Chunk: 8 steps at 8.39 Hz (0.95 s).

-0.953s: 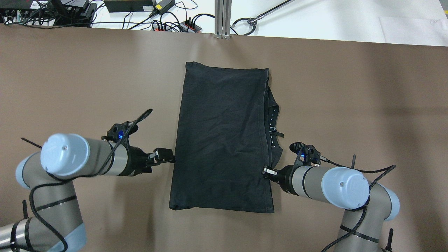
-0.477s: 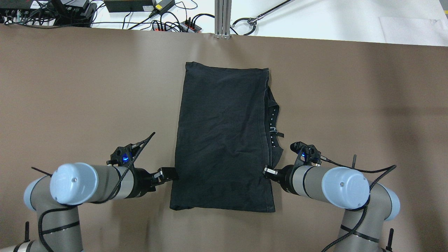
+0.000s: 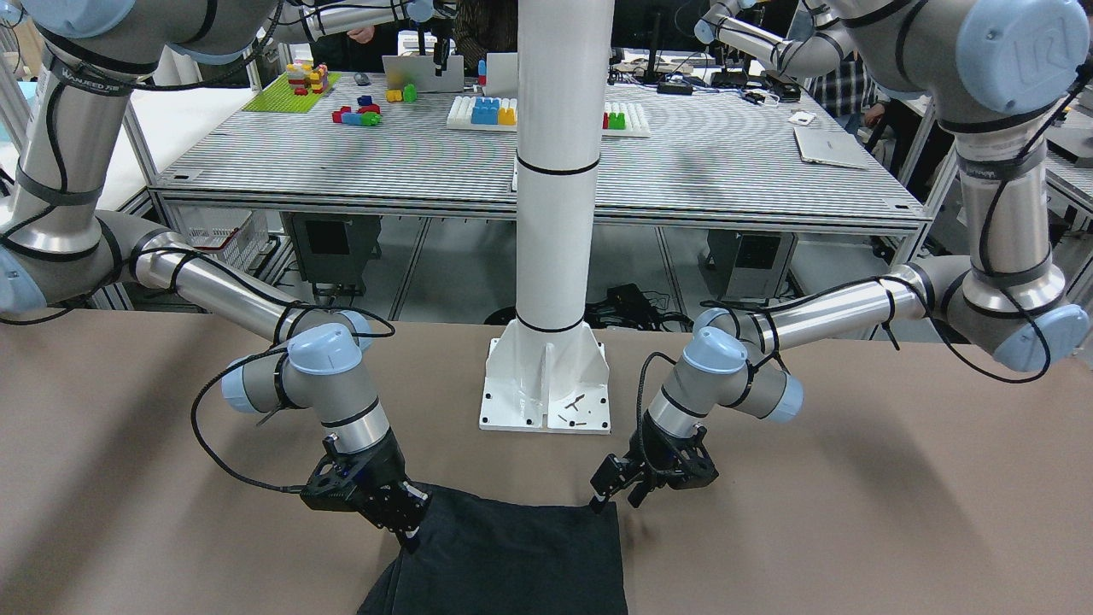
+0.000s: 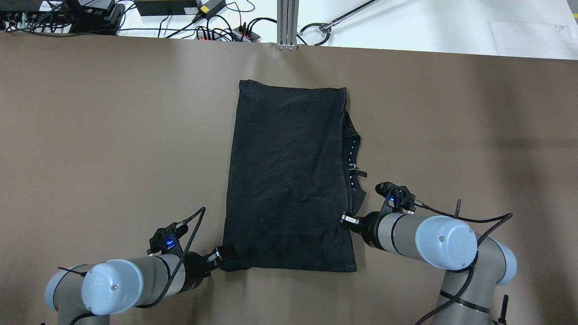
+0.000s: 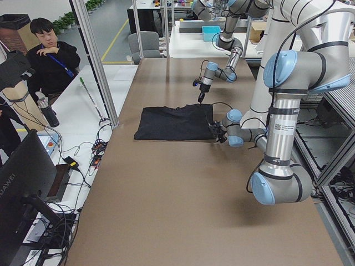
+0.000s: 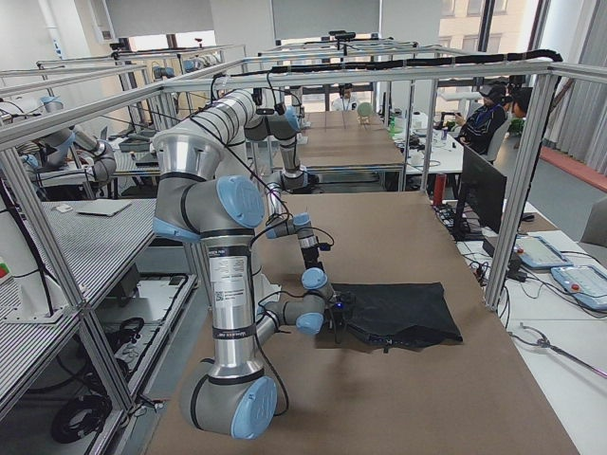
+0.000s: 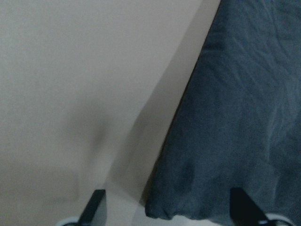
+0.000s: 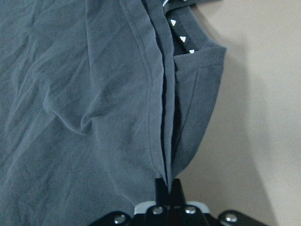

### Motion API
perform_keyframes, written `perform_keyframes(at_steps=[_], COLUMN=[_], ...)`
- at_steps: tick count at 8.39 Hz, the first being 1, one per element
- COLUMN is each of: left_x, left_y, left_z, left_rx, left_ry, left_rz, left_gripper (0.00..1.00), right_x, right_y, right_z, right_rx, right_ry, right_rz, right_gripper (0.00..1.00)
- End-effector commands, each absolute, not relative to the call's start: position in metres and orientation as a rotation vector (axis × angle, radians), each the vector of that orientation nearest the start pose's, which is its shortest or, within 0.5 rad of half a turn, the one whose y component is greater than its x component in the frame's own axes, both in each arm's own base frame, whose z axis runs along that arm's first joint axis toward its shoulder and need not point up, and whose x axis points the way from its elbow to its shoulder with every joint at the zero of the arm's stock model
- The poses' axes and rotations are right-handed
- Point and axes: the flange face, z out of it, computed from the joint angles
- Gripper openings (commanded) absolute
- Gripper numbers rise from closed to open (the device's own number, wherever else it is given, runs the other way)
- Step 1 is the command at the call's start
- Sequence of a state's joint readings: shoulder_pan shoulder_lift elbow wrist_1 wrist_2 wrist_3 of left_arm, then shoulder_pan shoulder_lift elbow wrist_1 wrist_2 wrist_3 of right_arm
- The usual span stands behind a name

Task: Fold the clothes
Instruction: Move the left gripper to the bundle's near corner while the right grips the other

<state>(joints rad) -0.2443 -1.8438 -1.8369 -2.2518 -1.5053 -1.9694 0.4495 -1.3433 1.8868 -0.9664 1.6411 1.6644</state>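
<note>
The brown surface (image 4: 90, 135) carries the black garment (image 4: 289, 180) at its middle. It lies flat as a long rectangle running away from the robot, already doubled lengthwise, with a sleeve and neckline peeking out along its right edge. Over the last second the left end effector (image 4: 224, 253) has slid back along the garment's left edge, from about halfway down to the near left corner. The right end effector (image 4: 343, 219) has stayed put on the right edge, a little farther from the robot than the near right corner. This looks like the set-up for folding the near end over the far end, though the two grips are not yet level. The overhead view hides the finger state. The left wrist view shows the fingers (image 7: 93, 209) spread, straddling the corner without gripping it. The right wrist view shows its tips pressed together, pinching the layered hem (image 8: 164, 155) just below small white triangles (image 8: 181, 38) at the neckline.
</note>
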Motion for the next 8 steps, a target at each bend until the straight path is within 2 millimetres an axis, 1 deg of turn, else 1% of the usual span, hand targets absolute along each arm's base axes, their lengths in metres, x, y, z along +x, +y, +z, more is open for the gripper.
perform_keyframes(at_steps=[1, 2, 3, 5, 7, 8], left_x=[0.5298, 0.5301, 0.5303, 0.5374, 0.5385, 0.5387], left_y=[-0.2753, -0.2756, -0.2765, -0.2775, -0.2777, -0.2778], left_z=[0.3068, 0.305, 0.3056, 0.3126, 0.3132, 0.3123], left_rx=[-0.036, -0.034, -0.026, -0.016, -0.016, -0.016], left_ry=[1.252, 1.255, 1.254, 1.238, 1.237, 1.238], left_rz=[-0.624, -0.626, -0.629, -0.635, -0.635, -0.635], left_gripper=[0.88, 0.83, 0.79, 0.79, 0.79, 0.65], right_x=[-0.4518, -0.4515, -0.4511, -0.4514, -0.4512, -0.4512], right_y=[-0.3583, -0.3581, -0.358, -0.3581, -0.3579, -0.3578], right_z=[0.3231, 0.3224, 0.3217, 0.3224, 0.3219, 0.3217], right_rx=[0.144, 0.145, 0.145, 0.145, 0.143, 0.144], right_ry=[-1.152, -1.153, -1.155, -1.153, -1.154, -1.155], right_rz=[0.442, 0.442, 0.441, 0.442, 0.441, 0.44], right_gripper=[0.0, 0.0, 0.0, 0.0, 0.0, 0.0])
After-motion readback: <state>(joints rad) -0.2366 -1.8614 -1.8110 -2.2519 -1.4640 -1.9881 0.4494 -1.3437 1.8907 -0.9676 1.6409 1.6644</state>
